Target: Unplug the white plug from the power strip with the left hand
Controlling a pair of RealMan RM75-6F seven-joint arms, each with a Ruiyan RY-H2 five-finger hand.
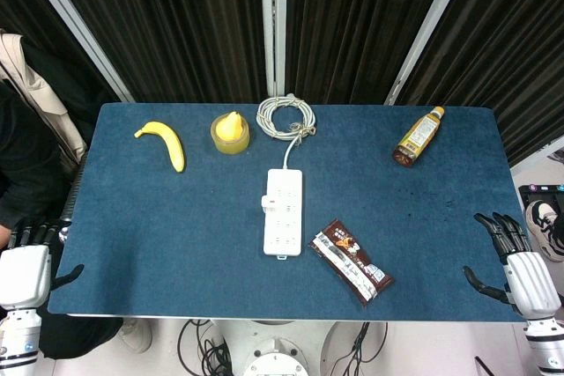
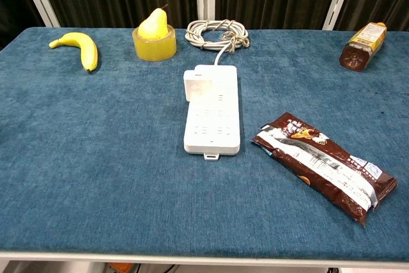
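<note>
A white power strip (image 1: 283, 211) (image 2: 213, 108) lies lengthwise at the middle of the blue table. The small white plug (image 1: 266, 202) (image 2: 193, 85) sits in it at its left side, near the far end. The strip's cable is coiled (image 1: 285, 117) (image 2: 216, 33) at the back. My left hand (image 1: 26, 269) hangs off the table's near left corner, fingers apart, holding nothing, far from the plug. My right hand (image 1: 515, 266) hovers at the near right edge, also open and empty. Neither hand shows in the chest view.
A banana (image 1: 164, 141) (image 2: 79, 46) lies back left. A pear on a yellow tape roll (image 1: 230, 132) (image 2: 154, 37) stands beside the cable coil. A brown snack packet (image 1: 351, 261) (image 2: 323, 163) lies right of the strip. A bottle (image 1: 418, 136) (image 2: 362, 44) lies back right.
</note>
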